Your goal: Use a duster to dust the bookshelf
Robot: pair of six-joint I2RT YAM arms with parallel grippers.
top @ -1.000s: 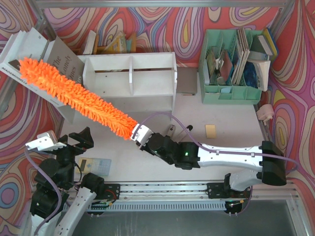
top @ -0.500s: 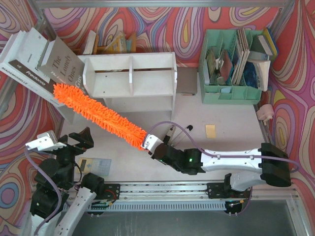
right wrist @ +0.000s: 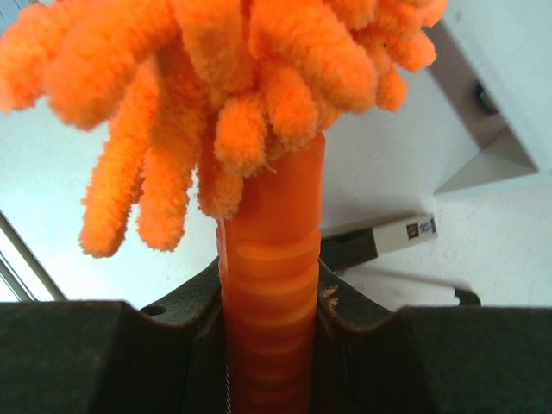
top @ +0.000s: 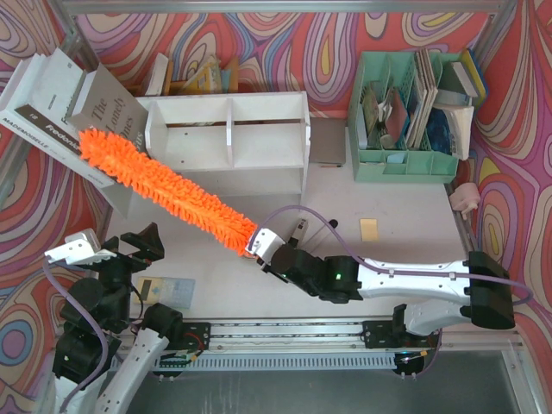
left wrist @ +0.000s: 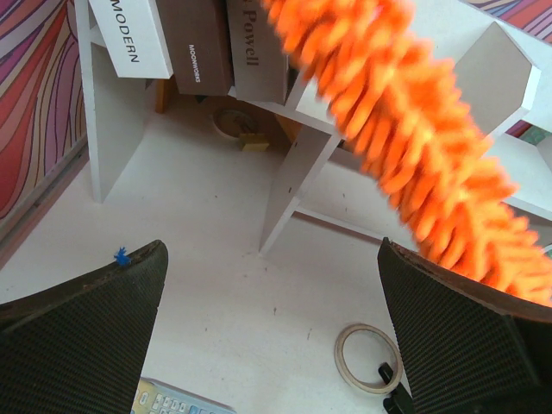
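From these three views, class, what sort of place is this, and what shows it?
Likely a robot lab cell dressed as a study nook: swirl-patterned backdrop walls on a metal frame, a white bookshelf, and a filled mint green organiser.

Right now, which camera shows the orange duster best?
The top view: the whole duster shows, from the handle in the right gripper to its tip by the books. The left wrist view catches a blurry middle stretch; the right wrist view shows only the clamped handle and nearest tufts.
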